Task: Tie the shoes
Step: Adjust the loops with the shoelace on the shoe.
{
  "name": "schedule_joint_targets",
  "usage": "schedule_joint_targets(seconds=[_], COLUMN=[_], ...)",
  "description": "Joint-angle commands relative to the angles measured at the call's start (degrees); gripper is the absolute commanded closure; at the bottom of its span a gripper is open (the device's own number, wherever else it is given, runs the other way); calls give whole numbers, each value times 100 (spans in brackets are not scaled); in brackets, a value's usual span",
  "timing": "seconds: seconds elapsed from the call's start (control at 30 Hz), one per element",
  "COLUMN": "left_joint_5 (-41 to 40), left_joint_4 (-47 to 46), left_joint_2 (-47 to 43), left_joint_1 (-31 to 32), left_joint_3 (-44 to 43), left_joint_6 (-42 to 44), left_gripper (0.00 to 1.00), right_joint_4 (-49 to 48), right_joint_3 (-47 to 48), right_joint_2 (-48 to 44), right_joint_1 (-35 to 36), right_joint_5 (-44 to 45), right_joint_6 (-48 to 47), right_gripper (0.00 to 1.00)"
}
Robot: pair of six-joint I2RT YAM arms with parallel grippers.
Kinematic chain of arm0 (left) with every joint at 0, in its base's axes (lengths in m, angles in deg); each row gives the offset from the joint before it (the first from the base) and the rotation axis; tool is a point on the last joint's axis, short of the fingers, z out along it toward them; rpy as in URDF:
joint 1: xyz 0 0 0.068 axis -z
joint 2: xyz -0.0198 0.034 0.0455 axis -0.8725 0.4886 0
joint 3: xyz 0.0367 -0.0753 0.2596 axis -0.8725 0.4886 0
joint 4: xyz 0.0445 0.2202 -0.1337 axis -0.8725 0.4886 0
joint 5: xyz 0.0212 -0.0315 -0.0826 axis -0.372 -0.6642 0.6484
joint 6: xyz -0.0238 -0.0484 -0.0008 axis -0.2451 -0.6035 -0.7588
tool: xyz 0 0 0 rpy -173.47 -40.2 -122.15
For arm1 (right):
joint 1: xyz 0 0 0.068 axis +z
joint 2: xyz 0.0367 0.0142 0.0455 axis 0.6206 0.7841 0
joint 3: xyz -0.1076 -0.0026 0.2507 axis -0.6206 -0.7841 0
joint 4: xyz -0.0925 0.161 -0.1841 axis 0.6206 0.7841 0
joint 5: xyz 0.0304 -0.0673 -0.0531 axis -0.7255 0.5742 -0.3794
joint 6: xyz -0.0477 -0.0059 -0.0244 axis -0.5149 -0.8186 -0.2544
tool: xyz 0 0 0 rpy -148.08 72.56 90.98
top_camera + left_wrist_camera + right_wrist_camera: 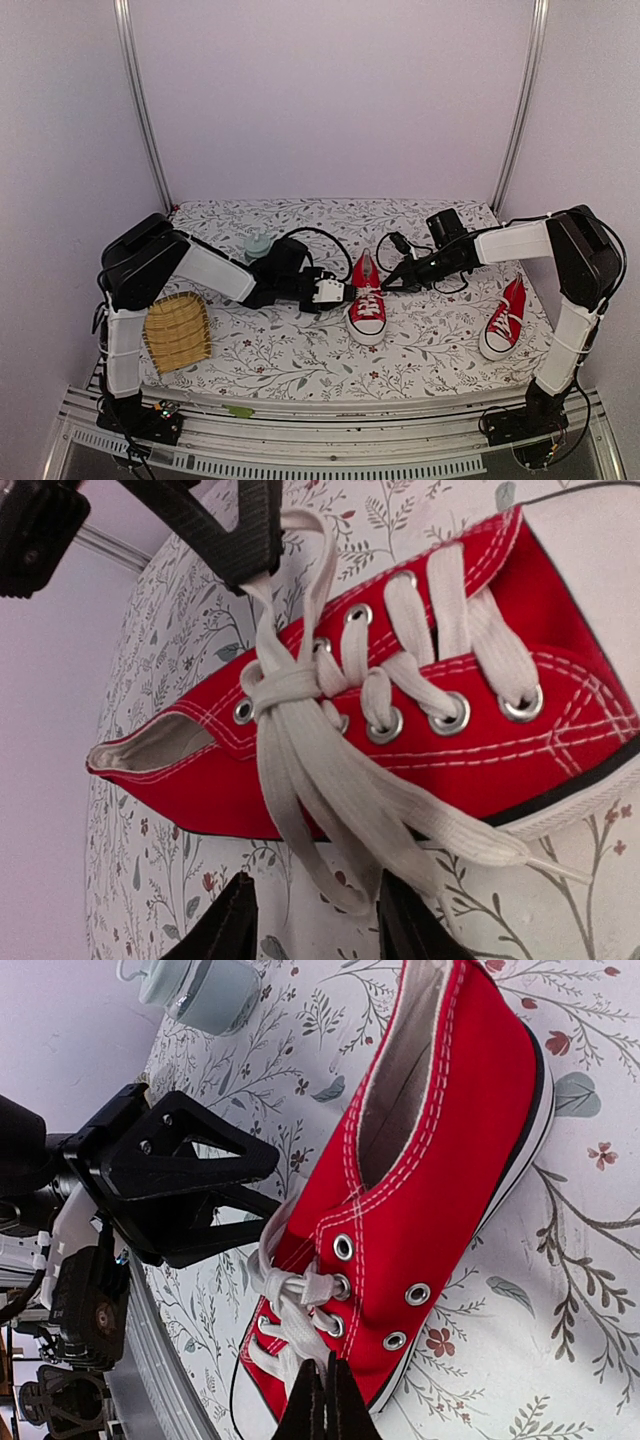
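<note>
- Right gripper [325,1365] is pinched shut on a lace [265,630] of the shoe [560,730], centred on the table [280,350]
- Left gripper [315,880] is held open around hanging strands [310,790]
- One strand should be caught low, then drawn taut

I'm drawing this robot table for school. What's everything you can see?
red canvas sneakers with white soles: 2, red, one mid-table, one right.
woven straw tray: 1, yellow, near left.
round pale container: 1, pale green, far side, left of centre.
flowered tablecloth: 1, white-grey, covering the table.
robot arms: 2, black and white, from near corners.
left gripper: 1, black, open at middle sneaker's laces.
right gripper: 1, black, shut on a white lace.
</note>
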State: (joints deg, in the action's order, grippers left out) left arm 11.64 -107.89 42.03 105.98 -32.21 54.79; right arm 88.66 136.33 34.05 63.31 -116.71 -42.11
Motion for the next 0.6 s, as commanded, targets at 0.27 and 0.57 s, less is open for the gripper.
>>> schedule_joint_targets(seconds=[0.27,0.57], left_joint_5=[128,-262], left_joint_4=[-191,-377], left_joint_2=[274,483], left_joint_1=[60,73], left_joint_3=[67,-28], left_joint_6=[454,490], left_gripper=[63,68], right_joint_4=[-14,-16], right_joint_3=[79,61], right_joint_2=[48,18], right_joint_1=[-12,-16], right_joint_5=[-160,-197], right_joint_6=[-94,-126], right_gripper=[99,99])
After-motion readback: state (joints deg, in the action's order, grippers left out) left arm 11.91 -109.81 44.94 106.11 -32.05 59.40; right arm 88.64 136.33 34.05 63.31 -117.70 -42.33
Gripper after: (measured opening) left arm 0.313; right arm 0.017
